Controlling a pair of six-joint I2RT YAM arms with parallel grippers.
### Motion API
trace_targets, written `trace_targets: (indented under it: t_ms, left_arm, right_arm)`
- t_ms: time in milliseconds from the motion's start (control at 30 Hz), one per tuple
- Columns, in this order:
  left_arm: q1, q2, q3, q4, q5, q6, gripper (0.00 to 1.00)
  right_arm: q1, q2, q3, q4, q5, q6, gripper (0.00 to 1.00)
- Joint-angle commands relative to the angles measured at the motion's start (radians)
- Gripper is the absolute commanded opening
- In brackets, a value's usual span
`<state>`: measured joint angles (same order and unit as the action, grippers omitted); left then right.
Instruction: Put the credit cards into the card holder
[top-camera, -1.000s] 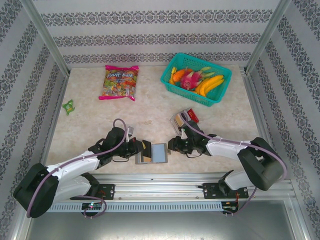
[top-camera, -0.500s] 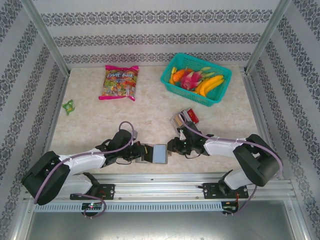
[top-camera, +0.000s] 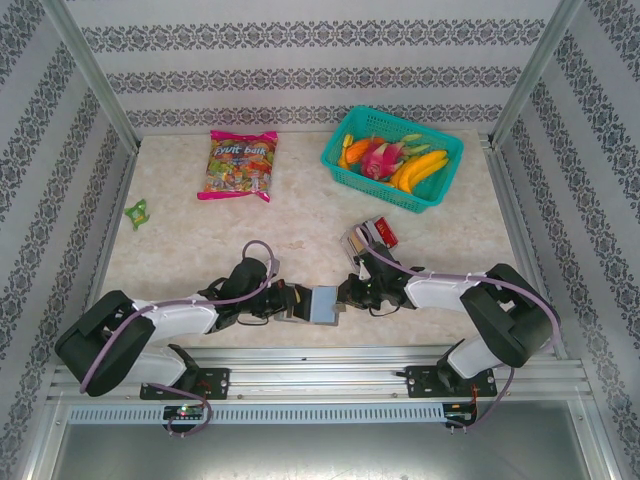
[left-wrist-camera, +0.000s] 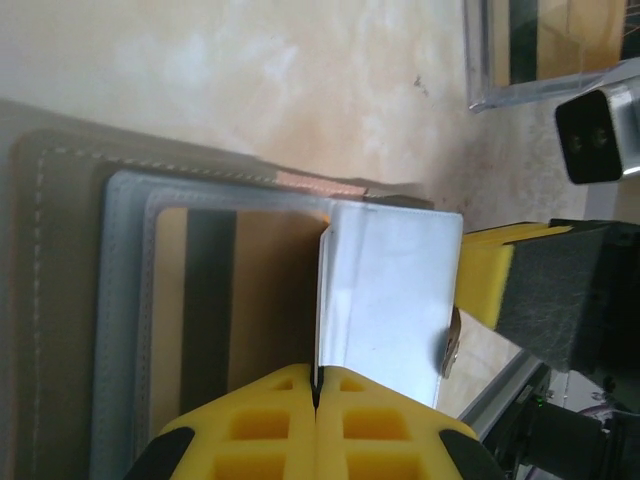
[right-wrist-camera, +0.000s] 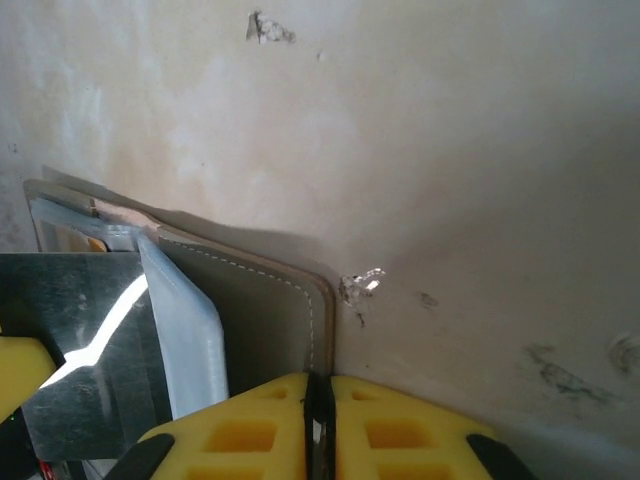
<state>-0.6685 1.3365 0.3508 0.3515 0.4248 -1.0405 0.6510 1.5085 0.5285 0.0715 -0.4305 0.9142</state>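
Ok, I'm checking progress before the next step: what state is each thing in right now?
holder: open, gripped at both ends.
left claw: shut on the holder.
right claw: shut on the holder's cover edge.
cards: some stacked outside the holder, at least one in it.
basket: upright, holding fruit.
candy bag: lying flat.

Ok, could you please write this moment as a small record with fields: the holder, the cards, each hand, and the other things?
holder: dark-gray folding card holder, open, between the two hands
cards: fanned stack of thin plastic credit cards, lying beyond the holder, apart from it; at least one more card in the holder
left hand: shut on the holder's pale inner panel
right hand: shut on the edge of the holder's gray cover
others: teal plastic basket holding fruit; colourful candy bag
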Motion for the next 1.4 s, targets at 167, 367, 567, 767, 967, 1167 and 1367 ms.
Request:
trace_targets:
  t_ms: [167,367,567,767,967,1167,1367]
  left_arm:
    - [-0.017,-0.021,-0.02,0.034,-0.011,-0.016,0.0]
    - [-0.017,0.004,-0.009,-0.006,-0.016,0.016,0.0]
    - [-0.026,0.027,0.03,-0.088,-0.035,0.107,0.0]
    - [-0.027,0.031,0.022,-0.099,-0.018,0.159,0.01]
    - [-0.027,-0.046,0.056,-0.235,-0.084,0.232,0.0]
    - [-0.026,-0.029,0.074,-0.232,-0.084,0.237,0.0]
    - [-0.027,0.048,0.068,-0.14,-0.054,0.2,0.0]
  right_arm:
    - [0.042,0.056,0.036,0.016,-0.01,-0.017,0.07]
    - [0.042,0.069,0.047,0.011,-0.012,-0.019,0.07]
    - [0.04,0.074,0.057,-0.006,-0.011,-0.029,0.08]
    - [0.041,0.08,0.062,-0.01,-0.011,-0.032,0.08]
    - [0.041,0.088,0.065,-0.01,-0.015,-0.033,0.07]
    - [0.041,0.101,0.073,-0.013,-0.024,-0.036,0.07]
    - [0.042,0.114,0.08,-0.01,-0.037,-0.039,0.07]
